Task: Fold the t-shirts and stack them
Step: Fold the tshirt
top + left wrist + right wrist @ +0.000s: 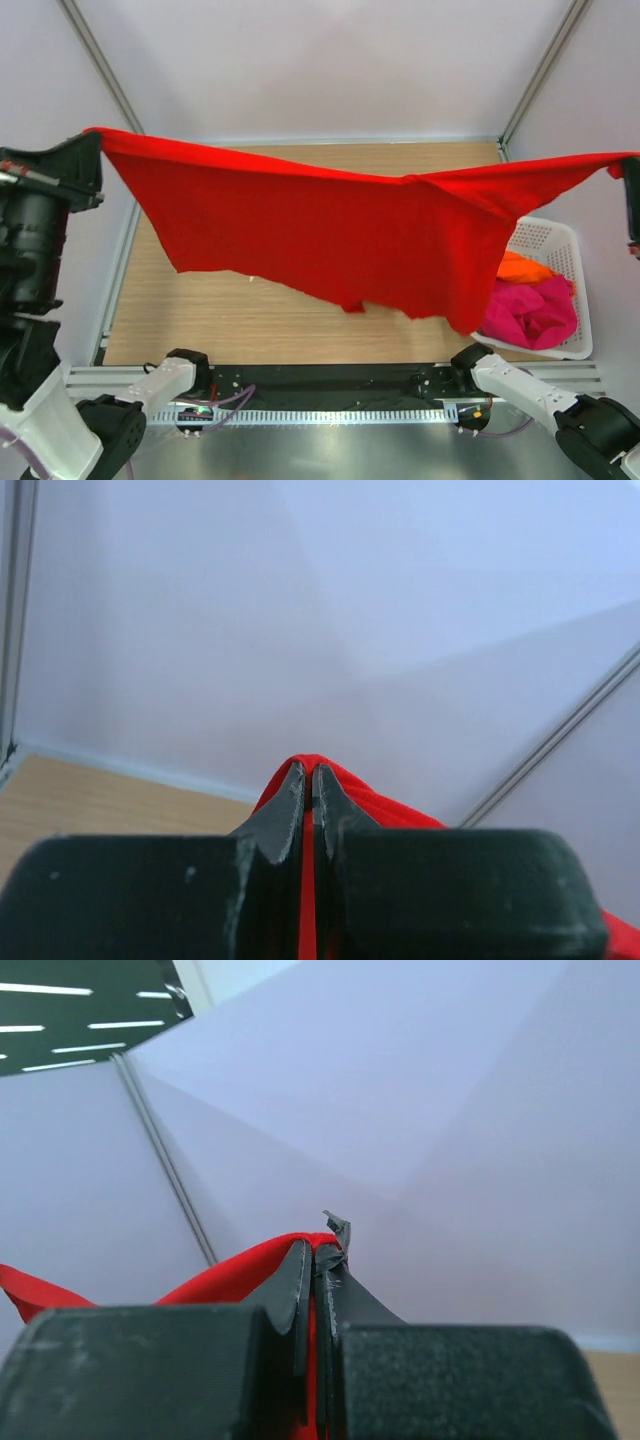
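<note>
- The left arm's base [172, 384] and the right arm's base [498, 374] sit at the near edge of the wooden table [200, 310].
- The left gripper [310, 780] is raised high at the left side. Its jaws are pressed together on a fold of the red t-shirt [330, 230], with red cloth showing in the thin slit between them.
- The right gripper [314, 1256] is raised at the far right, its jaws likewise clamped tight on red fabric.
- The red t-shirt hangs stretched between the two grippers, well above the tabletop. Its top edge sags slightly toward the middle and its lower edge hangs uneven, lowest toward the right.
- On the right side of the table stands a white lattice basket [556, 238], its left part hidden behind the hanging shirt.
- A crumpled magenta-pink t-shirt [532, 312] lies in the basket's nearer half.
- An orange t-shirt [522, 267] lies just behind it, touching it.
- A plain pale back wall [320, 60] closes off the table's far edge.
</note>
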`<state>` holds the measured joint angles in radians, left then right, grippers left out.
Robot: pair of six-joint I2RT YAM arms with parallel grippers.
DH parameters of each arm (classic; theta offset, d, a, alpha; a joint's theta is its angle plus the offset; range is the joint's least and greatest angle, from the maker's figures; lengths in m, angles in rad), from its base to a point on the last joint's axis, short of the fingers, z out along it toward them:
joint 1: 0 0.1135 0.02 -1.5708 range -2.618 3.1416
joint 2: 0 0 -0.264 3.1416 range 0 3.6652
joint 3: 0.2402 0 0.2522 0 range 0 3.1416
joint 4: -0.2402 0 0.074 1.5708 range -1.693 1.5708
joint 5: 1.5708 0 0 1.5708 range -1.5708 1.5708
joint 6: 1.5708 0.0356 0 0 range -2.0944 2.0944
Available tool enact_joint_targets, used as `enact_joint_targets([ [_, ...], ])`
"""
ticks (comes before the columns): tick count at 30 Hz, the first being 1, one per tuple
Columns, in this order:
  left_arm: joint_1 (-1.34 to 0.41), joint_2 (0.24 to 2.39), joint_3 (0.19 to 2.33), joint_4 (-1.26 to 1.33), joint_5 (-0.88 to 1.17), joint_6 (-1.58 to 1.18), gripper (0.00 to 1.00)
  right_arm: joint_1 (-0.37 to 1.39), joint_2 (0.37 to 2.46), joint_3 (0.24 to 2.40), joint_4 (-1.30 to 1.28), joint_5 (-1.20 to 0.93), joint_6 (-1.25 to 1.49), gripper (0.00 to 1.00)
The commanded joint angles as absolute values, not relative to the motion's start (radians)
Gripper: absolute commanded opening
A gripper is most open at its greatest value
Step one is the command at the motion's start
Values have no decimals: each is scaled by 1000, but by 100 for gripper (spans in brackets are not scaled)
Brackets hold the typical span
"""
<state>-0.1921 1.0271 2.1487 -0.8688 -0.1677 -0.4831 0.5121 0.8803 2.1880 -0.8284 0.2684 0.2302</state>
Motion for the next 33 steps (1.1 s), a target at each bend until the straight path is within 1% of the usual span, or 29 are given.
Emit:
enact_joint_targets([
  [1,-210,994,2203,-766,-238,-410,0,512,931,2279,-766,189,138,1],
  [5,-212,968,2195,-726,-232,-390,0,512,927,2267,-674,183,117,1],
  [7,-212,969,2171,-710,-229,-374,0,512,923,2200,-605,196,112,1],
  [12,-212,979,1926,-644,-273,-371,0,529,951,2004,-471,258,57,1],
  [13,-212,985,1892,-635,-284,-368,0,534,971,1935,-444,277,46,1],
  [15,-212,1029,1818,-643,-314,-356,0,534,1012,1881,-384,317,3,1],
  [17,-212,1081,1755,-625,-336,-348,0,532,1087,1813,-335,334,-26,1],
  [19,-209,1121,1659,-601,-348,-335,0,483,1142,1745,-295,307,-9,1],
  [20,-207,1168,1632,-592,-356,-328,0,438,1193,1727,-285,264,24,1],
  [21,-198,1192,1611,-572,-367,-328,0,351,1221,1688,-275,180,69,1],
  [23,-172,1247,1546,-551,-351,-325,0,292,1262,1631,-194,135,139,1],
  [24,-157,1296,1514,-504,-344,-324,0,269,1322,1615,-177,114,156,1],
  [25,-122,1328,1462,-473,-284,-325,0,224,1354,1602,-152,53,190,1],
  [28,-52,1477,1407,-379,-172,-347,0,181,1512,1591,-85,-30,228,1],
  [29,-45,1520,1413,-368,-173,-350,0,176,1558,1604,-81,-43,235,1],
  [30,-37,1575,1426,-368,-172,-354,0,173,1653,1624,-72,-54,238,1],
  [31,-22,1671,1446,-368,-169,-357,0,169,1699,1641,-65,-63,242,1],
  [32,-17,1728,1495,-376,-167,-360,0,167,1742,1663,-66,-67,258,1],
  [33,-11,1776,1526,-377,-164,-360,0,169,1835,1711,-66,-69,262,1],
])
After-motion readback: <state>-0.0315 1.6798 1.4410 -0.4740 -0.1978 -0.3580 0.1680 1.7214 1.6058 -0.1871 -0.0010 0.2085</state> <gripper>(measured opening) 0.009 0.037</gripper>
